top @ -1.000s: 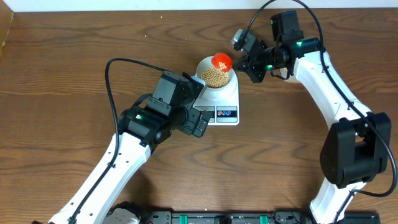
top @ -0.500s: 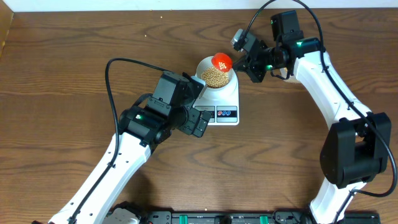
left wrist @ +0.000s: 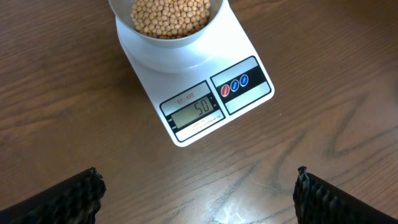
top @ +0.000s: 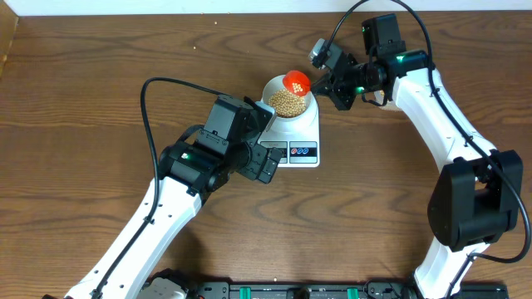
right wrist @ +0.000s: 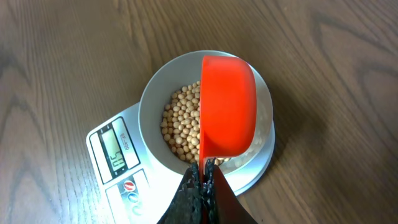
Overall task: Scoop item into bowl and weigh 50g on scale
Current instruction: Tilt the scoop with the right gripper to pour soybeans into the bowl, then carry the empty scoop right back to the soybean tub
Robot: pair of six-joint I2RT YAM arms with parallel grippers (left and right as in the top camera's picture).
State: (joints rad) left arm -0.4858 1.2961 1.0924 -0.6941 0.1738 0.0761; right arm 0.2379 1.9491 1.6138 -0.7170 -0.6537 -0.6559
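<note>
The pale bowl [top: 288, 94] stands on the white scale [top: 306, 131] and holds many tan beans [top: 287, 103]. In the left wrist view the scale's display [left wrist: 193, 111] reads 50, with the bowl [left wrist: 166, 40] above it. My right gripper [top: 322, 81] is shut on the handle of a red scoop [top: 297, 81], held tilted over the bowl's far rim; in the right wrist view the scoop [right wrist: 227, 106] covers the right half of the bowl [right wrist: 155, 93]. My left gripper [left wrist: 196, 193] is open and empty over bare wood in front of the scale.
The wooden table [top: 83, 100] spreads to all sides. My left arm [top: 195, 162] lies just left of the scale. My right arm [top: 432, 91] reaches in from the right. A black rail [top: 299, 291] runs along the front edge.
</note>
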